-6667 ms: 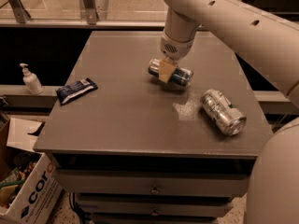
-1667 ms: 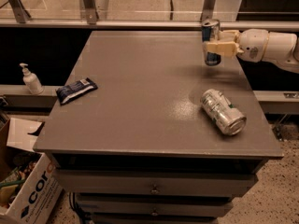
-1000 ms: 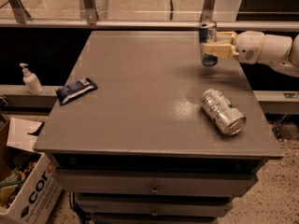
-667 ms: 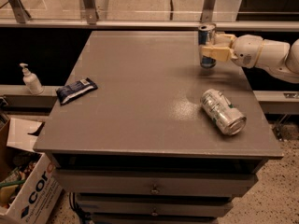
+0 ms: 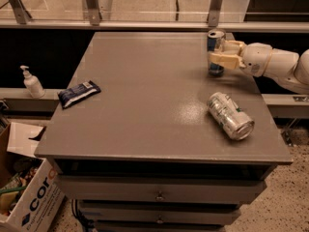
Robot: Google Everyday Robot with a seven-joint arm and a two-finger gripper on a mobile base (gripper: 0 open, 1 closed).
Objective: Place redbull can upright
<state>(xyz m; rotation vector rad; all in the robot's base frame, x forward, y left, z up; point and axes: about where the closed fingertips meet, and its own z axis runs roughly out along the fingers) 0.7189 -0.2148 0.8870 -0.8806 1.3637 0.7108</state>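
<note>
The redbull can (image 5: 215, 45) stands upright near the far right edge of the grey table (image 5: 145, 110), slim, blue and silver with a silver top. My gripper (image 5: 218, 58) reaches in from the right, and its tan fingers (image 5: 223, 60) are closed around the can's middle. The white arm (image 5: 275, 64) runs off to the right side of the view. The can's base is at the table surface.
A fatter silver can with green markings (image 5: 230, 115) lies on its side in front of the gripper. A dark blue snack packet (image 5: 78, 93) lies at the table's left edge. A white pump bottle (image 5: 32, 81) stands on a ledge at left, a cardboard box (image 5: 24, 197) below.
The gripper lifted the redbull can from the table's middle, turned it upright and carried it to the far right. Over the last second it shifted slightly down.
</note>
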